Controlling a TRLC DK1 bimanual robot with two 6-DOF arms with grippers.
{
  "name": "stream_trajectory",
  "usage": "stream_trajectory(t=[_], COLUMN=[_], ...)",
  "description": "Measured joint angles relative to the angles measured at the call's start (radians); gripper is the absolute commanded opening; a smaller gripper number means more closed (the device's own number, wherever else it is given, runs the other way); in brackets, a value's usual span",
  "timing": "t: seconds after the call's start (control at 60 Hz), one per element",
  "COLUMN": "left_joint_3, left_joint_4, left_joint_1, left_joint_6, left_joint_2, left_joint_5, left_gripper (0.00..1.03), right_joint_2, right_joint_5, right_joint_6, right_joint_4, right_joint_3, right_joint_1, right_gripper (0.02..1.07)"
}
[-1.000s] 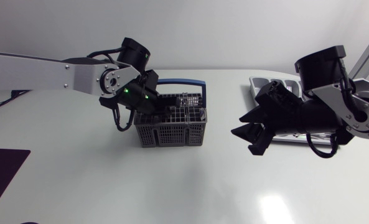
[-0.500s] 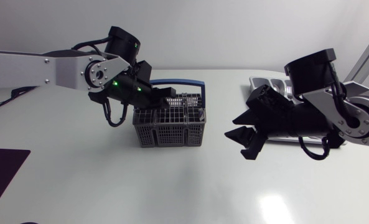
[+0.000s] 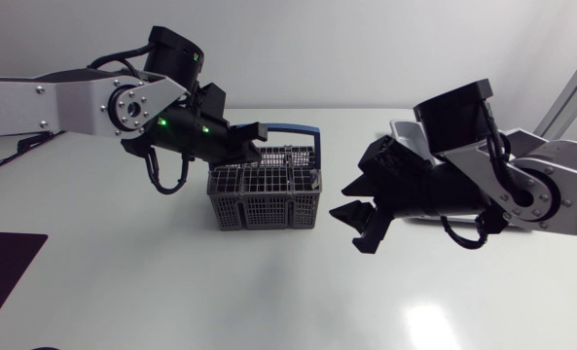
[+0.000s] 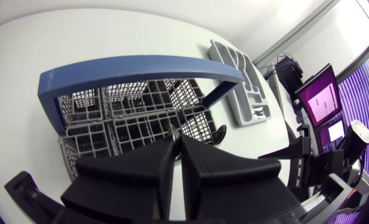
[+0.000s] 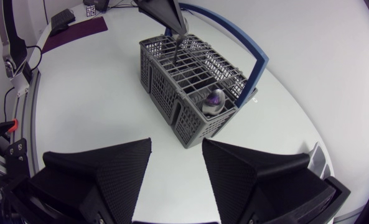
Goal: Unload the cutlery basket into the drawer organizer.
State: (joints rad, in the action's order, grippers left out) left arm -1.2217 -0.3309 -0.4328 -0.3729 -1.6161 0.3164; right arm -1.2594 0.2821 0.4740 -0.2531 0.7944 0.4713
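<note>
The grey cutlery basket [image 3: 266, 197] with its blue handle [image 3: 290, 127] stands a little left of the table's [image 3: 171, 292] middle. The left gripper [image 3: 253, 134] hangs just over the basket, a little left of its middle. Its fingers are pressed together on the thin stem of a utensil [image 5: 173, 50], whose lower end reaches down inside the basket (what sort of utensil it is, I can't make out from here). A spoon [image 5: 212, 99] sits bowl-up in a compartment at the basket's right end.

The right gripper [image 3: 362, 225] is just beside the basket on its right, above the tabletop and pointing toward the basket. Its two wedge fingers are spread wide apart with nothing between them. The grey drawer organizer [image 4: 240, 93] lies at the far right of the table, partly hidden behind the right arm [image 3: 502, 190] and well apart from the basket.
</note>
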Motion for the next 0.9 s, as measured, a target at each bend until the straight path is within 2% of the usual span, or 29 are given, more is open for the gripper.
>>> stream_trajectory(t=[0.5, 0.9], left_joint_3=[0.03, 0.05], left_joint_4=[0.008, -0.021], left_joint_1=[0.001, -0.009], left_joint_6=[-0.054, -0.098], left_joint_2=[0.129, 0.254], left_joint_5=[0.002, 0.057], left_gripper=[0.05, 0.05], right_joint_2=[-0.029, 0.0], right_joint_5=[-0.029, -0.025], right_joint_6=[-0.004, -0.019], right_joint_4=[0.048, 0.048], right_joint_3=[0.025, 0.027], right_joint_1=[0.058, 0.058], right_gripper=[0.63, 0.63])
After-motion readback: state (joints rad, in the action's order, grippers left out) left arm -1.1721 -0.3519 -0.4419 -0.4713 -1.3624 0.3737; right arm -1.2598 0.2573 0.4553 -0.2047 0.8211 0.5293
